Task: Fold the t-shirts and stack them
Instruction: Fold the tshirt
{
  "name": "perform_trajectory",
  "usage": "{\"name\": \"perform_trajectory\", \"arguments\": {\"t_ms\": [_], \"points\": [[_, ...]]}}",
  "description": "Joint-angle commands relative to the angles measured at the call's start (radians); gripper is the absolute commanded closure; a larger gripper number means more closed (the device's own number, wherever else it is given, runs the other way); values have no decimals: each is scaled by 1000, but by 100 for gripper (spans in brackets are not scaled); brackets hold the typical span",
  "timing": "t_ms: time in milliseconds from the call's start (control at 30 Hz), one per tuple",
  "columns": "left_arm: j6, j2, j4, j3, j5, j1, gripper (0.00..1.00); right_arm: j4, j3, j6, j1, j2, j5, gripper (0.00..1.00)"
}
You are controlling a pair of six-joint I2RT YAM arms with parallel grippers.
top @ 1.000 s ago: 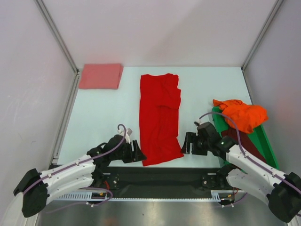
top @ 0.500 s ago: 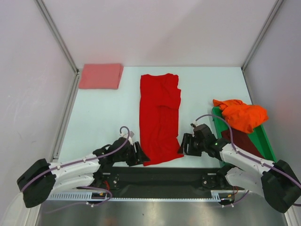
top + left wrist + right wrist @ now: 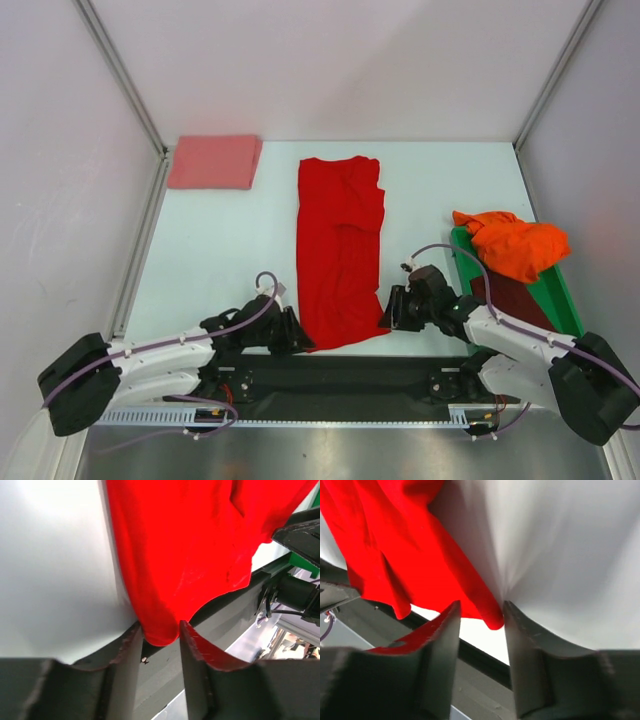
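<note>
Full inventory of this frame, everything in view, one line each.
red t-shirt: 1, bright red, laid out flat in a long strip mid-table
pink t-shirt: 1, salmon pink, folded, far left corner of the table
orange t-shirt: 1, orange, crumpled on the far end of the bin
maroon t-shirt: 1, dark maroon, inside the bin, partly hidden
bin: 1, green, right edge of the table
table: 1, pale, walled on three sides
left claw: 1, black, jaws apart around the red t-shirt's near left corner
right claw: 1, black, jaws apart around its near right corner
</note>
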Motion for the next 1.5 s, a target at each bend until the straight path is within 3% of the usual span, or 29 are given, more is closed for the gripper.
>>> {"name": "perform_trajectory", "arguments": {"t_ms": [0, 167, 300, 433, 667, 1133, 1333, 1467], "points": [[8, 14, -36, -22, -24, -12, 62, 25, -40, -15, 15, 38, 5, 58], [40, -38, -92, -7, -44, -12, 81, 35, -37, 26, 62, 25, -21, 88], [75, -105, -163, 8, -60, -12, 100, -94, -11, 144, 163, -108, 25, 96], [100, -168, -212, 2, -52, -14, 100, -211, 0, 259, 249, -241, 78, 98], [135, -204, -237, -7, 9, -17, 100, -197, -98, 408, 346, -341, 100, 99], [135, -420, -395, 24, -7, -32, 100, -277, -43, 396, 366, -335, 174, 100], [167, -313, -350, 125, -15, -27, 99, -307, 116, 324, 360, -285, 256, 100], [289, -163, -382, 330, -46, 58, 100, -346, 286, 152, 198, -103, 227, 100]]}}
